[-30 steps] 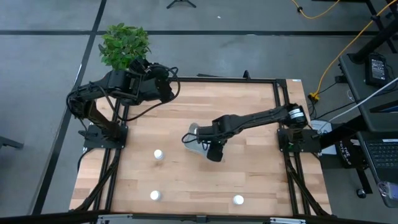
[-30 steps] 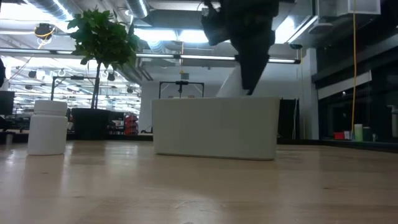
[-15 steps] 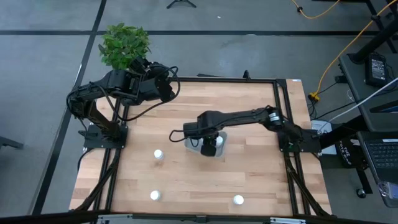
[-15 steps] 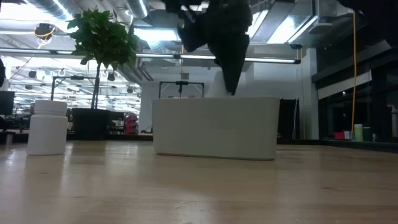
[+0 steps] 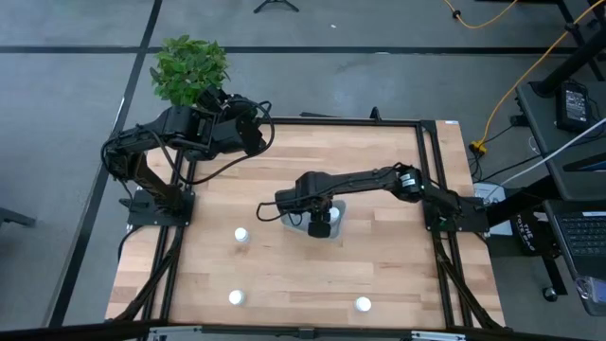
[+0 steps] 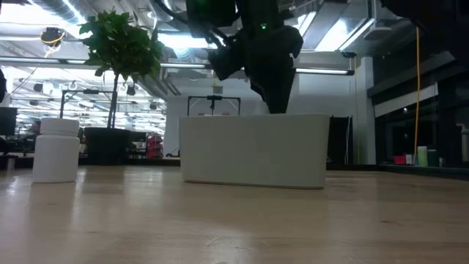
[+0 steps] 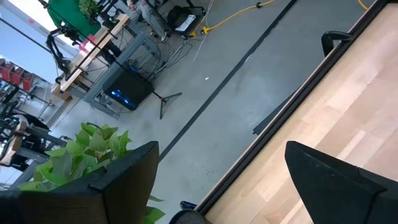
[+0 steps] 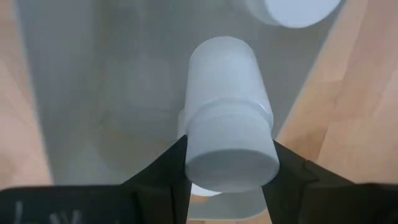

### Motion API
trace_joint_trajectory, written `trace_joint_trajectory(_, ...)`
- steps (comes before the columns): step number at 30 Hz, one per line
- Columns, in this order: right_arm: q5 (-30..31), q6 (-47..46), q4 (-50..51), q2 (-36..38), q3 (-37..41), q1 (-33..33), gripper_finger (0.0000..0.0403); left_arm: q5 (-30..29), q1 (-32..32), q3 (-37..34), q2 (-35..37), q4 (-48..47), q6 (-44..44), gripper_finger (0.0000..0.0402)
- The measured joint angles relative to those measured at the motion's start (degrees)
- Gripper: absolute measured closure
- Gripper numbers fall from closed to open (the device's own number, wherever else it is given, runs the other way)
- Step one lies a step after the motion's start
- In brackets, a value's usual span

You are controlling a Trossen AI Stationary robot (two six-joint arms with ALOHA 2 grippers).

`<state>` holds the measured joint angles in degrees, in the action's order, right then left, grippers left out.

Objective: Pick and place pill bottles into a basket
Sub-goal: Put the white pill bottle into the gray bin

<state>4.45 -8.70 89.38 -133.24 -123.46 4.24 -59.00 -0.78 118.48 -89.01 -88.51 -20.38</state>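
Clamping pill bottle [image 8: 227,140] cap-first — right fingers [image 8: 163,171]; over basket [image 8: 81,93] | left fingers [image 7: 121,177] apart

Right gripper [image 5: 321,224] hides most of the basket [image 5: 337,214]; a second bottle [image 8: 292,9] is cut off at 12 o'clock

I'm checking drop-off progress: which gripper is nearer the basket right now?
The right. The right gripper hangs directly over the basket, jaws shut on a pill bottle. The left gripper waits far off at the table's back-left corner, near the plant.
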Motion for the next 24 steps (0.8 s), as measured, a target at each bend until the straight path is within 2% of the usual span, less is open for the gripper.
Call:
trace_joint_trajectory(14,0.46,1.75,0.49,-0.50,0.00,-1.52,0.0258,-0.04,0.00,0.00,0.00,-0.01,0.61,0.0059)
trace_joint_trajectory(24,0.46,3.23,0.60,-3.48,0.02,-1.48,0.0258,-0.09,0.00,0.00,0.00,-0.02,0.61,0.0059)
